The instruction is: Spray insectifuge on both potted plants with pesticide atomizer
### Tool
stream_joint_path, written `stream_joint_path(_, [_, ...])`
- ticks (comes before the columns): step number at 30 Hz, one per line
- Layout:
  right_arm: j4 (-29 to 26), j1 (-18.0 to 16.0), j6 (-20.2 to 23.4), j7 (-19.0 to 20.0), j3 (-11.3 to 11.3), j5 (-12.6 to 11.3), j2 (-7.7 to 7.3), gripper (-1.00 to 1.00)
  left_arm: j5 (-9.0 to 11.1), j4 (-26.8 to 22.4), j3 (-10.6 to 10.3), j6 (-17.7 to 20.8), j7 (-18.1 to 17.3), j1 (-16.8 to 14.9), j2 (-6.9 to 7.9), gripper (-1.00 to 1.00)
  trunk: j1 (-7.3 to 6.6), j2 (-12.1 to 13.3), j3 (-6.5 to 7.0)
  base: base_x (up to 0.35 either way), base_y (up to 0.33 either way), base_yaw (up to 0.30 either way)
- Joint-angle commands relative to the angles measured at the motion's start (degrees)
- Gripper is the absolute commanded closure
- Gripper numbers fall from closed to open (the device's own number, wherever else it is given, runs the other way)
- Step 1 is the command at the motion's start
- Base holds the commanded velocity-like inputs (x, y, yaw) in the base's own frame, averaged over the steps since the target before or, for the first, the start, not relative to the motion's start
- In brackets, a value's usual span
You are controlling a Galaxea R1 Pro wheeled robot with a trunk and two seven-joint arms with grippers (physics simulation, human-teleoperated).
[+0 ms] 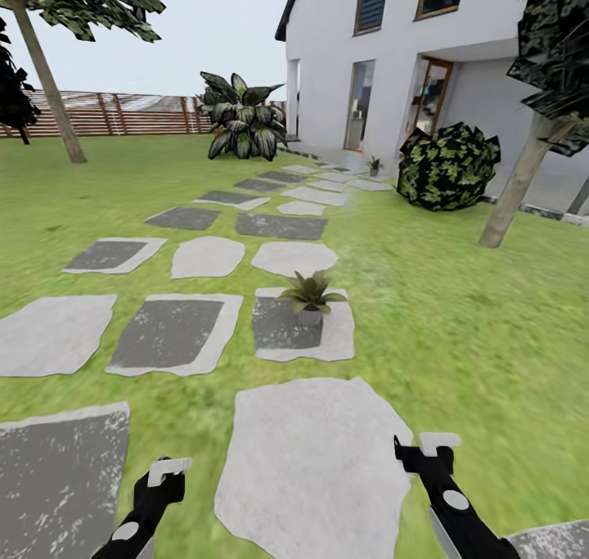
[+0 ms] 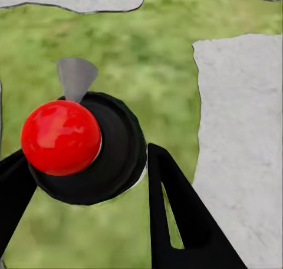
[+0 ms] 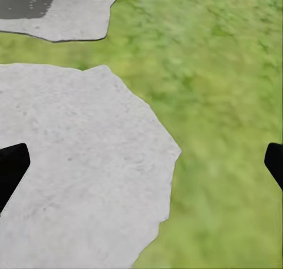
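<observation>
While the robot stands on the lawn (image 1: pixel 458 322) of the garden, the head view looks up a path of flat grey stepping stones (image 1: pixel 209 256) toward a white house (image 1: pixel 393 60). One of the potted plants (image 1: pixel 311 293), a low green rosette in a small pot, sits at the right edge of the dark patch on a stone, just ahead of the arms. A second, much smaller potted plant (image 1: pixel 374 164) stands far up the path near the house door. Left of that is a tall broad-leaved plant (image 1: pixel 242 117) in front of the brown slatted fence (image 1: pixel 123 113), and right of it a round dark bush (image 1: pixel 448 166). The left gripper (image 1: pixel 164 471) and right gripper (image 1: pixel 425 448) hang low at either side of a large pale stone (image 1: pixel 311 461). From the left wrist view, the left gripper (image 2: pixel 88 154) has its black fingers (image 2: pixel 177 210) on either side of a round black object (image 2: pixel 121 163) topped by a glossy red ball (image 2: pixel 60 137), with a grey cone (image 2: pixel 75 77) poking out beyond it. One finger's edge meets the object's rim, but I cannot tell whether it is actually clamped. Grass and a pale stone (image 2: pixel 242 133) lie below. From the right wrist view, the right gripper (image 3: pixel 141 163) is spread wide with nothing between its fingers (image 3: pixel 12 163), over the edge of the pale stone (image 3: pixel 76 163) and the grass.
</observation>
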Motion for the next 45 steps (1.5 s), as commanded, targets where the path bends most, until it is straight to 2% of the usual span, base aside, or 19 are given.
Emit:
stream_joint_path(1, [0.0, 0.0, -0.2, -0.1, 0.0, 0.0, 0.0, -1.0, -0.1, 0.1, 0.1, -0.2, 0.0, 0.0, -0.01, 1.0, 0.02, 0.0, -0.05, 0.337, 0.0, 0.0])
stream_joint_path(45, [0.0, 0.0, -0.1, -0.1, 0.0, 0.0, 0.0, -1.0, -0.1, 0.1, 0.2, -0.3, 0.0, 0.0, -0.01, 1.0, 0.02, 0.0, -0.05, 0.337, 0.002, 0.0])
